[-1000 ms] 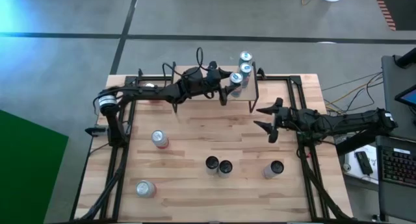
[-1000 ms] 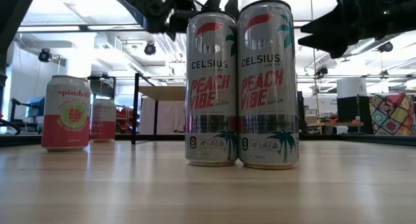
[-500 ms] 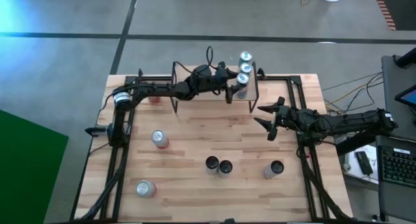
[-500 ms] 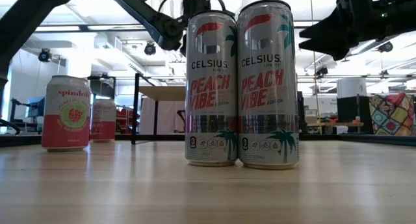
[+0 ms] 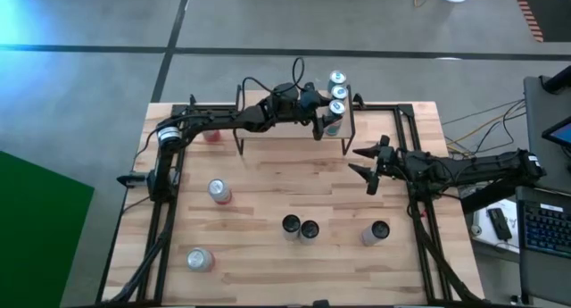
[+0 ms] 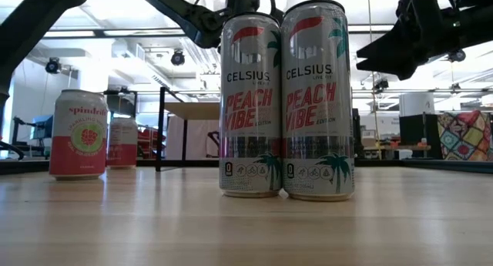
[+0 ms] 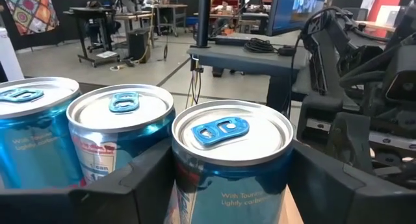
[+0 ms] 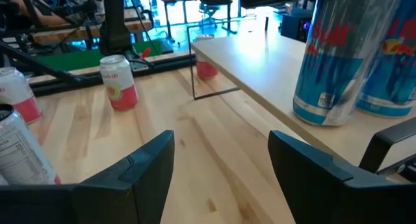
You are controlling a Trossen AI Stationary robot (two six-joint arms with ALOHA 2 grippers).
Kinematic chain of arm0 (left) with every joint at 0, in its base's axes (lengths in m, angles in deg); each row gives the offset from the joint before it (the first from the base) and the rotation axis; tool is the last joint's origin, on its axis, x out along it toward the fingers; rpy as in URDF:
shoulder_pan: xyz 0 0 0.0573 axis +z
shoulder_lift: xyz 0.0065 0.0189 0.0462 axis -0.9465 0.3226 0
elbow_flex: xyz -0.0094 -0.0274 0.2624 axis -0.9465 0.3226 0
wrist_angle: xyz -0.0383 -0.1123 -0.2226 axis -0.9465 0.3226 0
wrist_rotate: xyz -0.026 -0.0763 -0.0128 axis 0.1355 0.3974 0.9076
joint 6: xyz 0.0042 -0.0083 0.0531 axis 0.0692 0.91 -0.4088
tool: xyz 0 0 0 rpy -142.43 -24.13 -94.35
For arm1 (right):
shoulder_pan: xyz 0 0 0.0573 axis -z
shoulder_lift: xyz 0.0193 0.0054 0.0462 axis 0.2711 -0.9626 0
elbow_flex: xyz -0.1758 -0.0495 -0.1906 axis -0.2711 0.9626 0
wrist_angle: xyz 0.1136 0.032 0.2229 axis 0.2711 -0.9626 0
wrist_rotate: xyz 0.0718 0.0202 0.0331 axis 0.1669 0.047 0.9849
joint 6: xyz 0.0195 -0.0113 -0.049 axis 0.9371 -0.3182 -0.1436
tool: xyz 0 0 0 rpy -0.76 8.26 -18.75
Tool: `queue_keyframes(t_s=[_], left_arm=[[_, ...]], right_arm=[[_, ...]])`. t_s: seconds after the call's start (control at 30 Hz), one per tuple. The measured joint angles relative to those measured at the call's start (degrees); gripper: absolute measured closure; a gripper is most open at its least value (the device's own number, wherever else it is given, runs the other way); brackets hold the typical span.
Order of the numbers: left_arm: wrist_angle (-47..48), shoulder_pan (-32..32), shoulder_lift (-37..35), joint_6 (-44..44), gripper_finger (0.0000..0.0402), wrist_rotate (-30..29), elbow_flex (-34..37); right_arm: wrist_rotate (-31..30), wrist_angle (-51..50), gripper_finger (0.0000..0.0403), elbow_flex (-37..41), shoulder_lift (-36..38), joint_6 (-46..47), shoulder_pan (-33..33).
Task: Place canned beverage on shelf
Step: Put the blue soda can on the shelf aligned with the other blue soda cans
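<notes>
The shelf (image 8: 260, 62) is a low light-wood plank on thin black legs at the table's far side. It also shows in the high view (image 5: 268, 129) and the low view (image 6: 192, 110). Two blue cans (image 5: 337, 78) (image 5: 337, 94) stand on its right end. My left gripper (image 5: 328, 120) is shut on a third blue can (image 7: 231, 159) next to them. My right gripper (image 5: 368, 170) is open and empty above the table, near and right of the shelf. My left gripper pinches the blue can's side wall just below its top rim (image 7: 185, 178) between its two fingers, one on each side. The fingers come level from the table's left. The can is upright and its base (image 8: 316, 113) sits on the shelf plank.
Two tall Celsius cans (image 5: 291, 224) (image 5: 310, 228) and another can (image 5: 378, 230) stand toward the near edge. Pink cans stand at the left (image 5: 219, 192), near left (image 5: 200, 259) and far left under my left arm (image 5: 211, 135). A black frame runs along the table's edges.
My left gripper has carried the blue can toward the table's right edge, over the shelf, until it stands in line with the two cans there. The can has stayed upright.
</notes>
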Motion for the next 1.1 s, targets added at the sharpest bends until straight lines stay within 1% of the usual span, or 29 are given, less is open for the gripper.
queue_keyframes(t_s=[0.2,0.47,0.9,1.1], left_arm=[[-0.3,-0.46,0.02,0.46,0.015,-0.3,0.02],[-0.7,-1.46,0.08,-0.8,0.0152,-3.2,0.1],[-1.66,-1.6,0.13,-0.97,0.0153,-4.16,0.2],[-1.98,-1.69,0.13,-3.08,0.0146,-4.16,0.24]], right_arm=[[-0.01,0.07,0.0165,0.0,0.0,0.01,0.0],[-0.01,0.26,0.0165,0.0,0.0,-0.65,0.0],[0.0,0.26,0.0165,0.0,0.0,-0.59,0.0],[0.0,0.24,0.0165,0.0,0.0,-0.45,0.0]])
